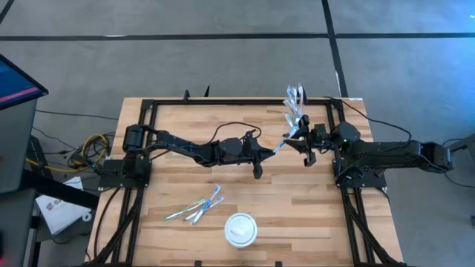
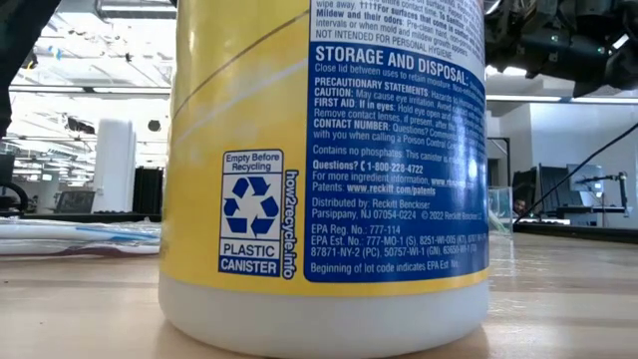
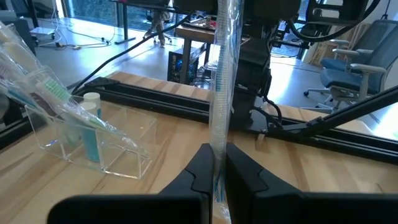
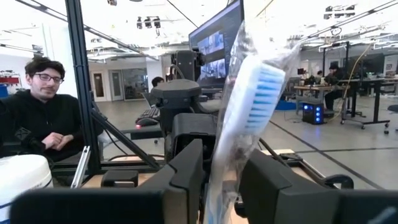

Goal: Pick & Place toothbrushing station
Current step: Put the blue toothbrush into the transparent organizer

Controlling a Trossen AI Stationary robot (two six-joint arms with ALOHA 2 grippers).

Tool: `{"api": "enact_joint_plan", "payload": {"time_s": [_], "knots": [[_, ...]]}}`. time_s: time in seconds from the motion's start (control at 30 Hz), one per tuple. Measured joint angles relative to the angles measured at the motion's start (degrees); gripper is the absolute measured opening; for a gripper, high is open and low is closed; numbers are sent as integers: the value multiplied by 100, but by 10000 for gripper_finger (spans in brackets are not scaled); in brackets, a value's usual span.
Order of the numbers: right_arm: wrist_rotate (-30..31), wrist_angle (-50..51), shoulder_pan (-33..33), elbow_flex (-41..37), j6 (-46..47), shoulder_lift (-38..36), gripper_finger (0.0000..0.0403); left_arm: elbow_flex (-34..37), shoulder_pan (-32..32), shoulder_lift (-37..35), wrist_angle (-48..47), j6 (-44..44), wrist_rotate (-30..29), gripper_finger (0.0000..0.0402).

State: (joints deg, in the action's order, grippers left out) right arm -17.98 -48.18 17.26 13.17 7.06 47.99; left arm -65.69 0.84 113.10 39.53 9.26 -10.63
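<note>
**Toothbrush passed between two tools above the tabletop**

Handover is the scene: a wrapped toothbrush [image 1: 283,143] spans the gap between the two arms over the middle of the wooden tabletop [image 1: 178,126]. Left tool [image 1: 272,150] is pressed together on the handle end; in its wrist view the dark fingers [image 3: 202,171] pinch the clear-wrapped shaft [image 3: 222,93], which stands upright between them. Right tool [image 1: 304,142] reaches in from the right side, and its wrist view shows the blue-bristled brush head [image 4: 255,93] in its crinkled clear wrapper sitting between the two fingers [image 4: 186,174], which stand close on either side; whether they already press on it cannot be told.

Just behind the handover, at the far edge of the tabletop, stands a clear holder [image 1: 297,104] with more wrapped toothbrushes leaning in it. From the left wrist it appears as a clear, box-like stand [image 3: 106,143] with brushes and a small blue tube [image 3: 91,134] inside.

Near the front edge lie several loose toothbrushes [image 1: 197,208] in pastel colours, fanned together, and just beside them to the right a round white canister top [image 1: 241,228]. The low view is filled by that yellow and blue canister [image 2: 329,170], which hides most of the scene. A seated person [image 4: 40,118] shows beyond the table in the right wrist view.
</note>
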Motion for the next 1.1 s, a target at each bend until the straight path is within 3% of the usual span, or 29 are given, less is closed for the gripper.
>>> {"api": "enact_joint_plan", "payload": {"time_s": [0.3, 0.67, 1.1], "knots": [[-8, -35, 0, 0, -44, -2, 11, 0, 0, -2, -7, -23, -73, 16], [-1, -25, 4, 0, -106, -2, 5, 2, 0, -16, -13, -139, -140, 85], [10, 399, 345, 2, -104, -115, 5, 250, 0, -732, -550, -302, -424, 95]]}}
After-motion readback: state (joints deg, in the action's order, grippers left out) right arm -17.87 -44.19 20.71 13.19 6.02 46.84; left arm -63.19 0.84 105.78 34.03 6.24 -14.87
